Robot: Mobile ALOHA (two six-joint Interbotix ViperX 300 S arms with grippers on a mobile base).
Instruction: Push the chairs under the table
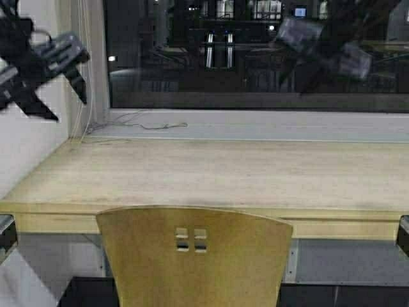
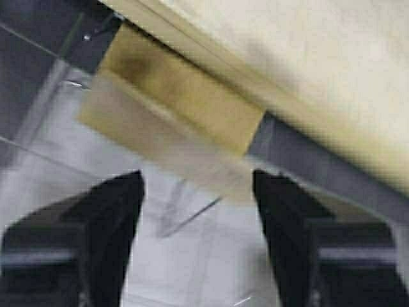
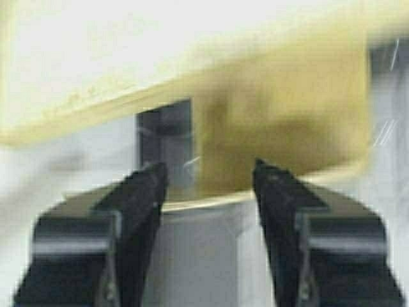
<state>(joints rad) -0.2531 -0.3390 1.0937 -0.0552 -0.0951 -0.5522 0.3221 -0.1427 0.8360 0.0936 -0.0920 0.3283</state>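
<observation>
Chair (image 1: 195, 256) stands centred before the table (image 1: 211, 176), its curved plywood back near the pale front edge but not tucked under; how far the seat reaches beneath is hidden. No other chair shows. Both arms are raised high above the tabletop, well apart from the chair: left gripper (image 1: 61, 67) at the wall side, right gripper (image 1: 326, 51) against the dark window. Both wrist views show each pair of fingers spread with nothing between them.

The chair looks light and stiff, on thin legs that may skid or chatter across the floor. A push low on the back, below the cutouts (image 1: 191, 239), would probably slide it true; pushing at the top rim could tip it forward. The smooth, curved plywood may let fingers slip sideways, so pressing with both grippers, either side of centre, seems safest.
</observation>
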